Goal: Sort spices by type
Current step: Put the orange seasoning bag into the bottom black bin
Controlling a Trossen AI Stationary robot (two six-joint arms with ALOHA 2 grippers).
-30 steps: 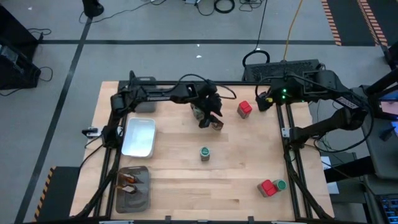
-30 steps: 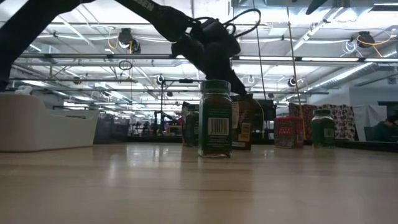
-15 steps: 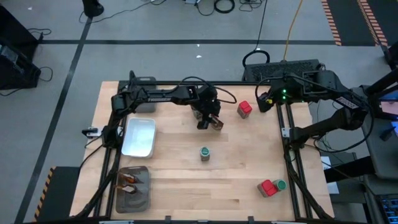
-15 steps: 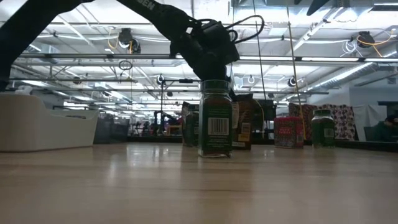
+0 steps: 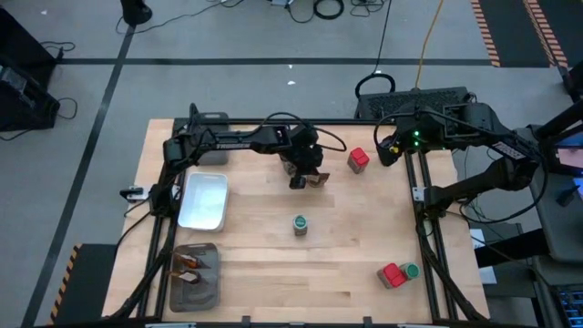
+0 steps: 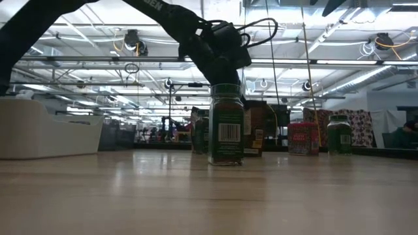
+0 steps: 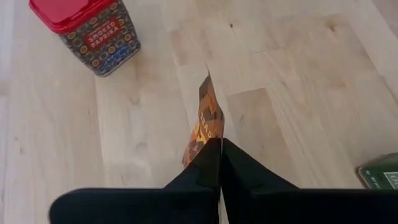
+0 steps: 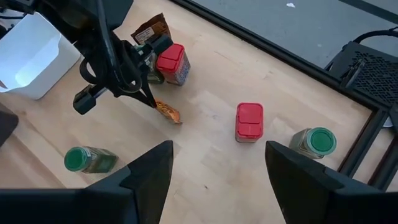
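Note:
My left gripper (image 5: 308, 177) reaches over the far middle of the table, shut on a brown-orange sachet (image 7: 206, 122). A red box (image 5: 358, 160) stands to its right. Under the left arm, the right wrist view shows another red box (image 8: 172, 63) and a second sachet (image 8: 149, 31). One green-lidded jar (image 5: 300, 224) stands upright at mid-table. A red box (image 5: 392, 274) and a jar (image 5: 410, 271) sit near the right near corner. My right gripper (image 8: 219, 149) hangs open over the far right corner, above another jar (image 8: 314, 142). My left gripper pinches the sachet between its two fingertips (image 7: 208, 163), at the edge nearest them (image 7: 202, 149). The fingers come from above, slanting down. The sachet (image 8: 166, 111) sticks out past the fingertips and still stands on the wood.
A white dish (image 5: 203, 200) lies on the table's left side. A grey mesh tray (image 5: 194, 276) at the near left corner holds sachets. Dark frame rails (image 5: 419, 196) run along the table's sides. Bare wood spreads across the near middle.
My left gripper, now shut on the sachet, has shifted a little toward the table's left. In the low view its fingers have passed behind the middle jar.

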